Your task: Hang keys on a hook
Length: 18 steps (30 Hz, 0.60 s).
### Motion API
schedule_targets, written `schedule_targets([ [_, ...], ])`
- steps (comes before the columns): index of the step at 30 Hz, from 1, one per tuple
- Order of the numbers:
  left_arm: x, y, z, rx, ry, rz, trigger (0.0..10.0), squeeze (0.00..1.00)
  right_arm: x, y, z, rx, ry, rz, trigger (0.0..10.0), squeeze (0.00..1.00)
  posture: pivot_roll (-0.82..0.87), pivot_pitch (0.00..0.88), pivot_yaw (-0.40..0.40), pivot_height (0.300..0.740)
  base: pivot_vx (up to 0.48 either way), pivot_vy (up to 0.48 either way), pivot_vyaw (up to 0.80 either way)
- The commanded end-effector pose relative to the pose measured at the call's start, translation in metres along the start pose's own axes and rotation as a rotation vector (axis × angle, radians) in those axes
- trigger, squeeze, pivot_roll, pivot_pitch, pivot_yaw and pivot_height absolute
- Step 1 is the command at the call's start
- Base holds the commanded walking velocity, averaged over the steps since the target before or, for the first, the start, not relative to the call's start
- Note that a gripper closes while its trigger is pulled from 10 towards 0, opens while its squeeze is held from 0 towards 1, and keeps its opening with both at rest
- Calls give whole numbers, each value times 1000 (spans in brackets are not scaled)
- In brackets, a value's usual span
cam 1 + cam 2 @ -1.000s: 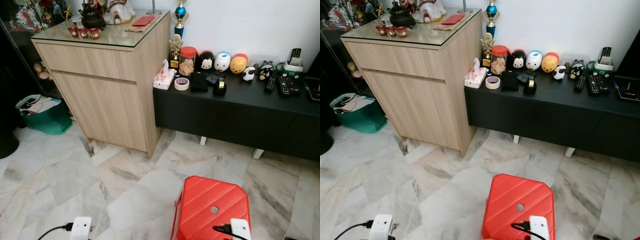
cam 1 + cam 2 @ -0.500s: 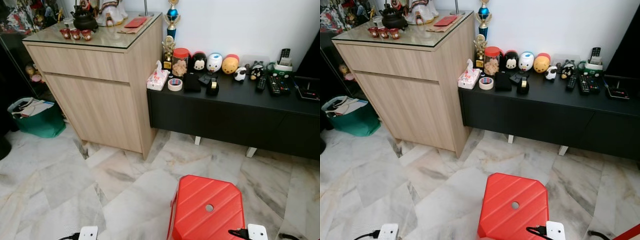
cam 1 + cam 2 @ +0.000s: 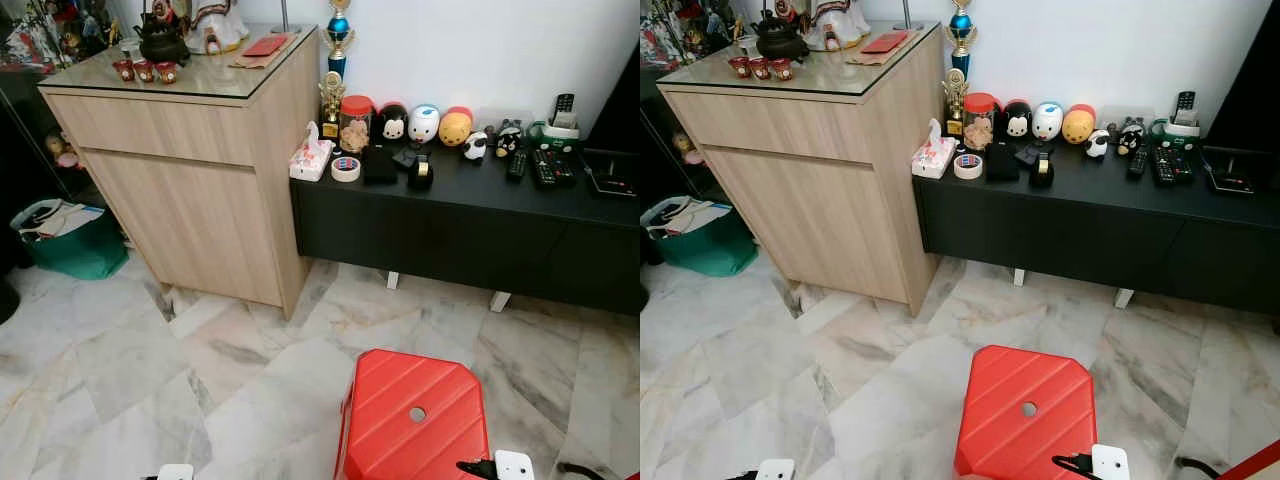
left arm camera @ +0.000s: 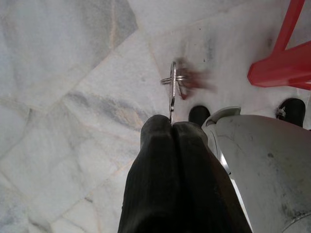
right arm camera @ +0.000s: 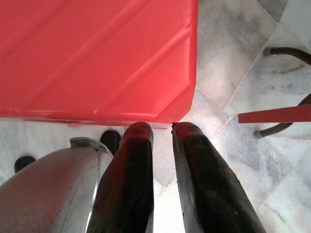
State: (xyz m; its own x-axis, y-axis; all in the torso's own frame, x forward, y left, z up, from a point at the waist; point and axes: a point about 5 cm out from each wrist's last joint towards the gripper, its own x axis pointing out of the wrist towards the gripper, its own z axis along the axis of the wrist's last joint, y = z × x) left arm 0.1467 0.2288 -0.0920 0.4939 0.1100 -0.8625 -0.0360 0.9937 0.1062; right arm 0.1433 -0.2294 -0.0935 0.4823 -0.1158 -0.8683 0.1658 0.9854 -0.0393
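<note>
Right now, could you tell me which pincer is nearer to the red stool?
Right. The right pincer hangs at the red stool, just off its edge; the left pincer, shut on the keys, hangs over bare floor beside it.

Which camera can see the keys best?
The left wrist view: the keys stick out of the left gripper, pinched between its shut fingers, above the marble floor. The eye views give no clear sight of them.
</note>
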Motion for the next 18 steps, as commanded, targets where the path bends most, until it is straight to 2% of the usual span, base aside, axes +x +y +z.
schedule_targets([
  [1,-1,5,-2,-3,13,8,10000,0,-1,-3,-3,-11,19,-2,10000,0,-31,0,28,721,0,0,0],
  [10,-2,6,-8,-9,28,9,10000,0,-1,-7,-3,-4,24,-9,10000,0,-37,0,28,721,-236,0,0],
  [18,-1,2,-8,-10,36,5,10000,0,1,6,-3,-1,28,2,10000,0,-37,0,23,721,-286,0,0],
])
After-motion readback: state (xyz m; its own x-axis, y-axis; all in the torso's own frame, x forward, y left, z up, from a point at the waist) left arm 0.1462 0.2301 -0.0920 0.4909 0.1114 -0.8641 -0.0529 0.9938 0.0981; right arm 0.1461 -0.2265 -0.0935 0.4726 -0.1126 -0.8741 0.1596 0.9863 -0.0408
